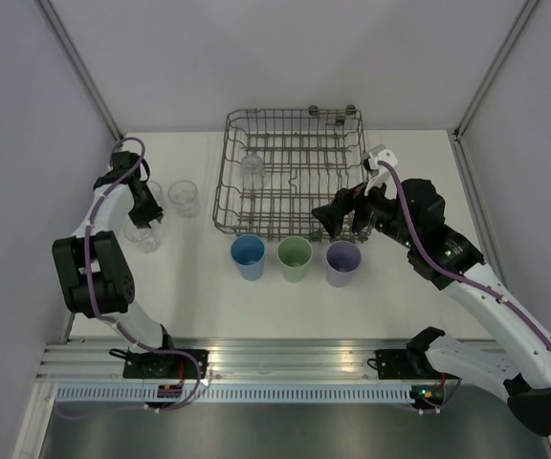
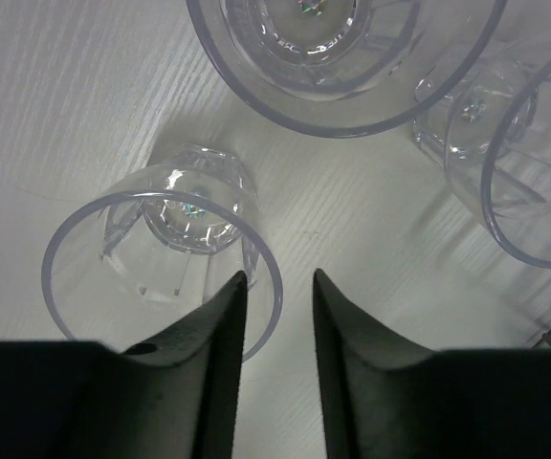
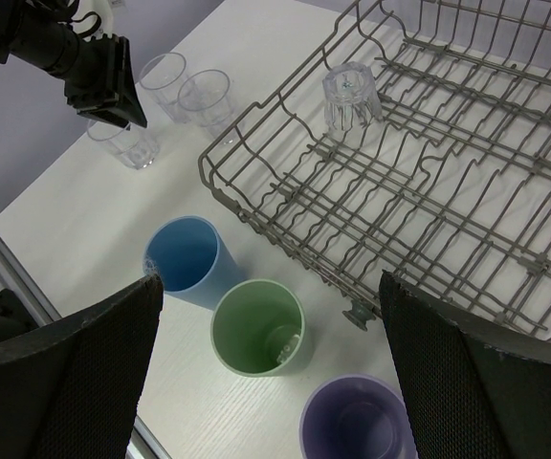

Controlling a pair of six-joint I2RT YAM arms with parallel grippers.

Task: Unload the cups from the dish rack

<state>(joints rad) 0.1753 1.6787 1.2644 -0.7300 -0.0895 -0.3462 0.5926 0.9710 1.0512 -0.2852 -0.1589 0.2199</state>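
The grey wire dish rack stands at the back middle, and it also shows in the right wrist view. One clear glass stands upside down inside it. The blue, green and purple tumblers stand upright in a row in front of the rack. Three clear glasses stand upright on the table to the left of the rack. My left gripper is open and empty just above them, its left finger over the rim of one glass. My right gripper is wide open and empty above the front right part of the rack.
Grey walls close in the table on the left, right and back. An aluminium rail with both arm bases runs along the near edge. My left arm hangs over the glasses at the table's left side.
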